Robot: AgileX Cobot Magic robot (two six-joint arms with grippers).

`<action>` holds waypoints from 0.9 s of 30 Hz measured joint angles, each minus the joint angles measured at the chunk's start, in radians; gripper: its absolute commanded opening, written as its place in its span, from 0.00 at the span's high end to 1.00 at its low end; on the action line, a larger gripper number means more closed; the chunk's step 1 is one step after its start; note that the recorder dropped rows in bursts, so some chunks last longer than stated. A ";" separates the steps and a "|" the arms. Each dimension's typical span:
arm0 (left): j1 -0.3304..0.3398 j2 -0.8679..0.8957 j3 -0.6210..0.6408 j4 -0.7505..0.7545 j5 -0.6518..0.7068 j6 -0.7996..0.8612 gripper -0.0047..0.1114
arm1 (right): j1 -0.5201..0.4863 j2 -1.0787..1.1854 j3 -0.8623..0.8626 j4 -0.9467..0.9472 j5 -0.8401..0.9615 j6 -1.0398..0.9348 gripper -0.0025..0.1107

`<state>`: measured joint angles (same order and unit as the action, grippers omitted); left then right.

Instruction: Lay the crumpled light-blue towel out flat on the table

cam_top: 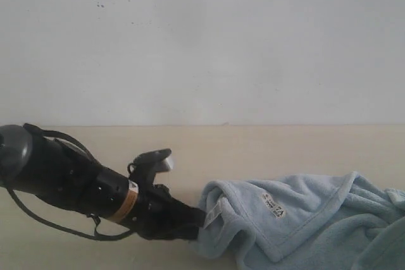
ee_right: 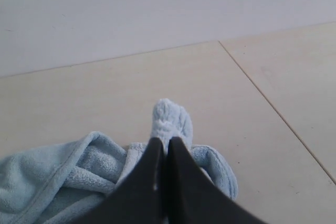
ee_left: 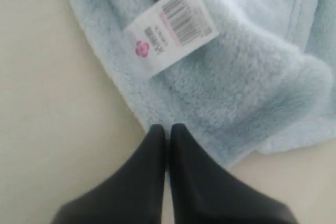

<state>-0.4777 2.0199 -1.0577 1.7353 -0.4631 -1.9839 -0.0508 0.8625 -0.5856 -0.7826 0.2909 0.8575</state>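
The crumpled light-blue towel lies bunched on the beige table at the front right, its small white label facing up. My left gripper reaches in low from the left. In the left wrist view its black fingers are shut, with the left gripper at the towel's hemmed edge, below a white barcode tag. The right gripper is shut on a fold of the towel; a tuft pokes out past the tips. The right arm is outside the exterior view.
A plain white wall rises behind the table. In the right wrist view a thin seam runs across the tabletop beside the towel. The towel runs off the exterior view's right and bottom edges.
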 measured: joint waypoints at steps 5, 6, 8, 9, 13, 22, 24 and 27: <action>0.076 -0.117 0.078 0.000 0.011 0.043 0.92 | 0.000 0.000 0.000 0.000 0.007 0.000 0.98; 0.099 -0.136 0.103 0.000 0.020 0.057 0.92 | 0.000 0.000 0.000 0.000 0.009 0.000 0.98; 0.129 -0.168 0.151 0.002 0.047 0.075 0.92 | 0.000 0.000 0.000 0.000 0.009 0.000 0.98; 0.151 -0.188 0.181 0.004 0.069 0.082 0.92 | 0.000 0.000 0.000 0.003 0.009 0.000 0.98; 0.195 -0.220 0.227 0.008 0.069 0.089 0.92 | 0.000 0.000 0.000 0.010 0.009 0.000 0.98; 0.031 -0.221 0.164 0.008 0.093 0.121 0.92 | 0.000 0.000 0.000 0.036 0.009 0.002 0.98; -0.010 -0.221 0.143 0.008 0.123 0.146 0.92 | 0.000 0.000 0.000 0.037 0.009 0.002 0.98; -0.072 -0.207 0.111 0.008 0.186 0.213 0.92 | 0.000 0.000 0.000 0.040 0.009 0.002 0.98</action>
<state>-0.5498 1.8124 -0.9467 1.7436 -0.2776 -1.7706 -0.0508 0.8625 -0.5856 -0.7425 0.2995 0.8596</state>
